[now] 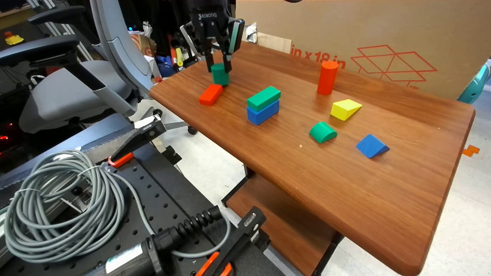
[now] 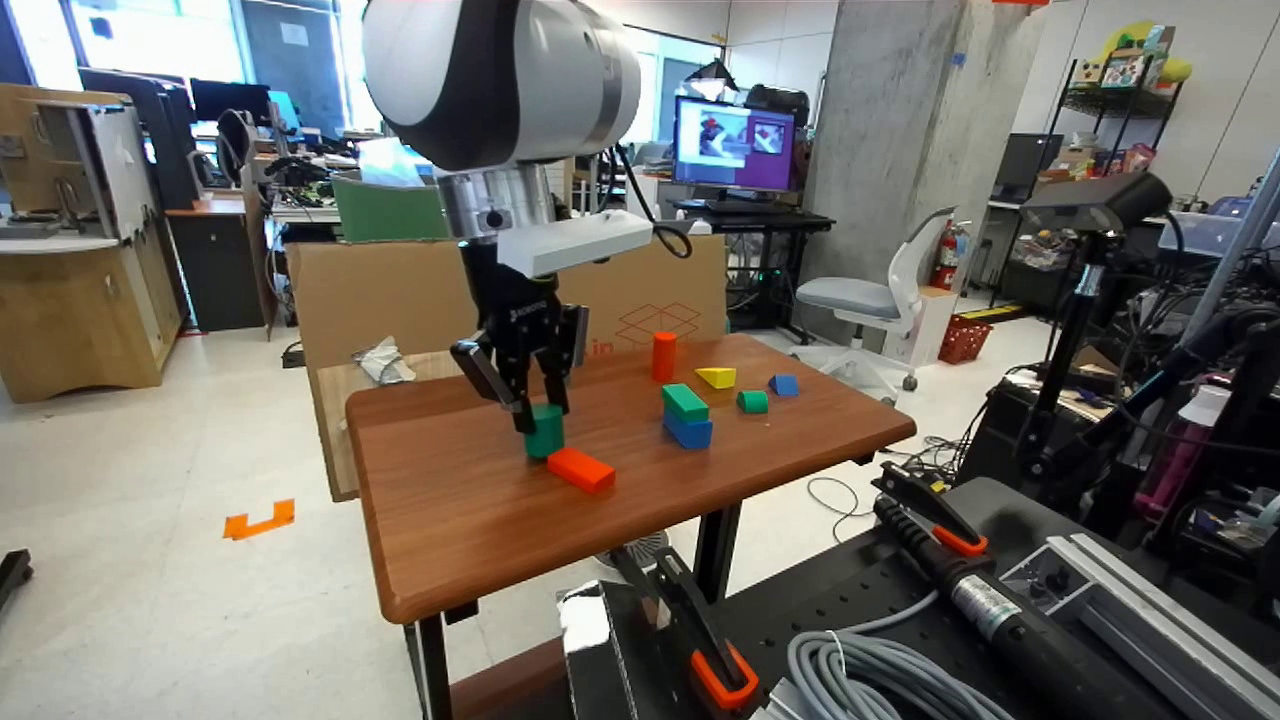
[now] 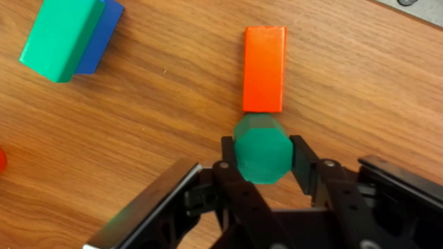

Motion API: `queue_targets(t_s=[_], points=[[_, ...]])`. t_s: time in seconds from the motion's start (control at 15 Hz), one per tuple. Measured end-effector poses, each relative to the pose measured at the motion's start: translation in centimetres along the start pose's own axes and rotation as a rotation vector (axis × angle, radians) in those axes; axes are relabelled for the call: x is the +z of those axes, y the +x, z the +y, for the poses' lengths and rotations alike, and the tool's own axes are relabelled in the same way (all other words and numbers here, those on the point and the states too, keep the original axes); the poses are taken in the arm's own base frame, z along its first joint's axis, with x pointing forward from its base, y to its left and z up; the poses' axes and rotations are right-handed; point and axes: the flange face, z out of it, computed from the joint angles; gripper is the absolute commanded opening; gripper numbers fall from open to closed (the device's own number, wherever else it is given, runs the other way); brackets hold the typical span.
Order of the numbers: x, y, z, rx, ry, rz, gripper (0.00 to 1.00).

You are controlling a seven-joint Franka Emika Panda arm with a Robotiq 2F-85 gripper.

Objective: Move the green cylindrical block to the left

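Note:
The green cylindrical block [image 1: 220,76] stands upright near one end of the wooden table. It also shows in an exterior view [image 2: 546,438] and in the wrist view [image 3: 263,159], where its top looks many-sided. My gripper [image 1: 219,68] points down with one finger on each side of the block. In the wrist view both fingers of the gripper [image 3: 262,147] touch its sides, so it is shut on the block. The block is at or barely above the table top; I cannot tell which. Its sides are partly hidden by the fingers.
A flat red-orange block [image 1: 210,94] lies right beside the green block. A green block [image 1: 264,98] rests on a blue block [image 1: 263,112]. Beyond are an orange-red cylinder [image 1: 328,78], yellow wedge [image 1: 345,109], green half-round [image 1: 323,132] and blue wedge [image 1: 371,146]. Cardboard [image 1: 383,23] borders the table.

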Motion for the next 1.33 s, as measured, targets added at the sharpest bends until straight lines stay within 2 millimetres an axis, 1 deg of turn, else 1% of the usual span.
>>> queue_targets(t_s=[0.47,0.8,0.87,0.93,1.2,1.27,1.33], points=[[-0.6,0.5,-0.7,-0.011,-0.003,0.02,0.17],[-0.4,0.9,-0.5,-0.023,-0.017,0.042,0.17],[-0.1,1.0,-0.4,-0.026,-0.021,0.045,0.67],[0.2,1.1,-0.2,-0.028,-0.025,0.045,0.68],[1.2,1.4,0.2,-0.022,-0.028,0.036,0.96],[1.2,1.5,0.3,-0.021,-0.028,0.036,1.0],[1.1,1.5,0.3,-0.021,-0.029,0.038,1.0]])
